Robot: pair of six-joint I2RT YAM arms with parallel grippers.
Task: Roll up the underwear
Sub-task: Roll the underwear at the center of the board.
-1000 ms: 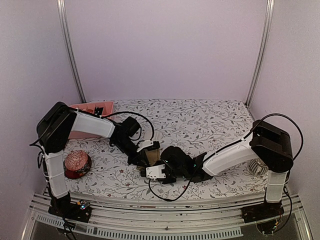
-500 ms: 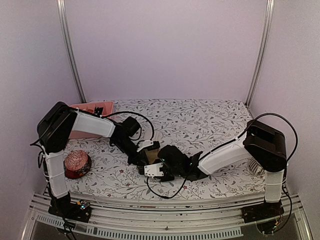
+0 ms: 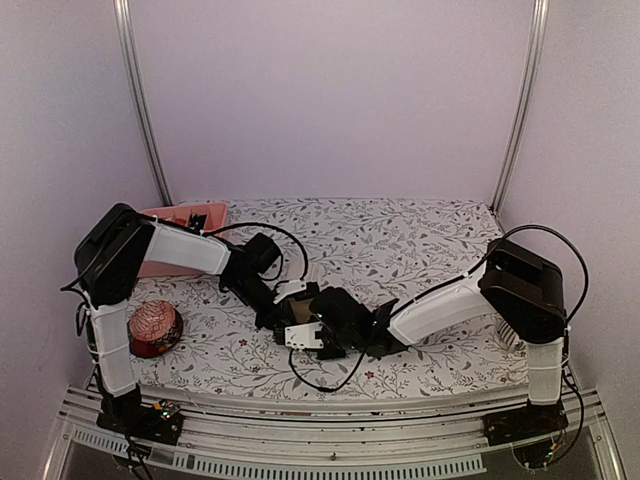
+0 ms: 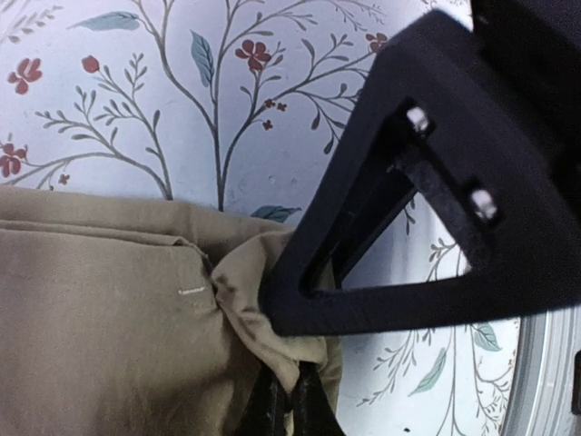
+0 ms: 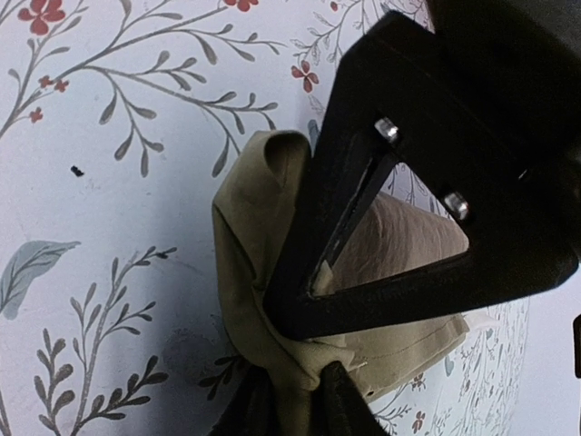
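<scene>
Gripping the tan underwear (image 4: 100, 327) at the near middle of the surface (image 3: 420, 240), with the left gripper (image 4: 289, 404) jaws clamped on a bunched corner and the right gripper (image 5: 292, 400) jaws narrow on a fold. Seemingly gathered loosely, not yet rolled tight. Near edge close; open room farther back and right.

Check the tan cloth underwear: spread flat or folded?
Folded and bunched, not spread: the tan cloth underwear lies in layers, its creased edges gathered in the left pincer and right pincer.
</scene>
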